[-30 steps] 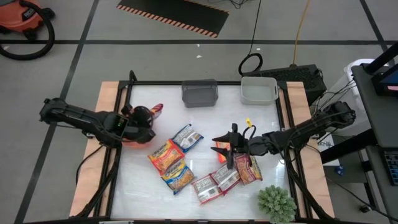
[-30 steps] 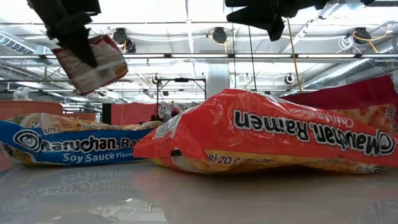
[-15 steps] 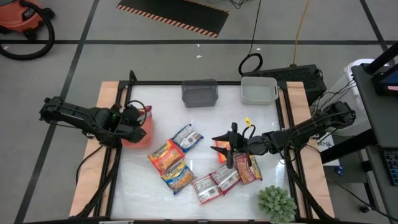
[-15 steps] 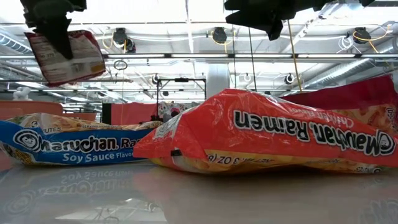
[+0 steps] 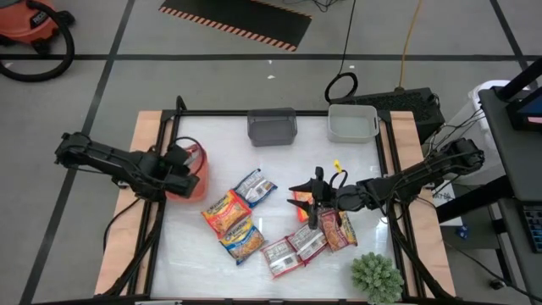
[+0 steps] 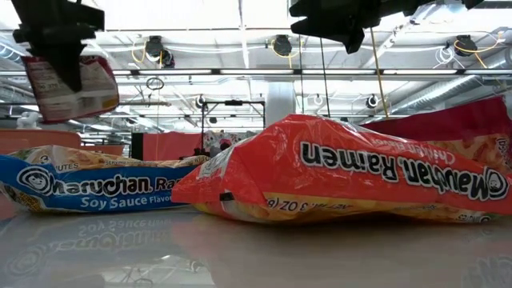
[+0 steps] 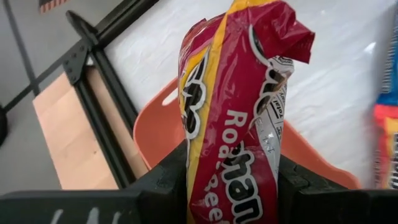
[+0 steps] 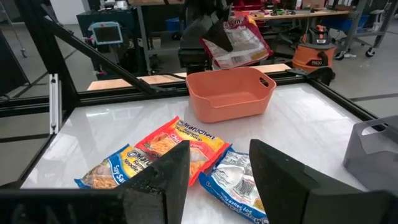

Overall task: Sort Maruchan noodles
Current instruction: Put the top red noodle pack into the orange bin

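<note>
A red ramen packet [image 7: 239, 118] hangs right over the orange bin [image 8: 229, 93] at the worktop's [image 5: 279, 169] 9 o'clock edge, pinched in the left tool [image 7: 233, 180]. Loose packets [image 5: 254, 229] lie around centre. Right tool [image 8: 214, 171] hovers unclenched, empty, toward 3 o'clock.

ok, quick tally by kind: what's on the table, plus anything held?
Noodle packets on the table: 7
Held noodle packet, in the left gripper jaws: 1
Bins, grey bin, white bin, orange bin: 3
Plant: 1
Total: 12
</note>
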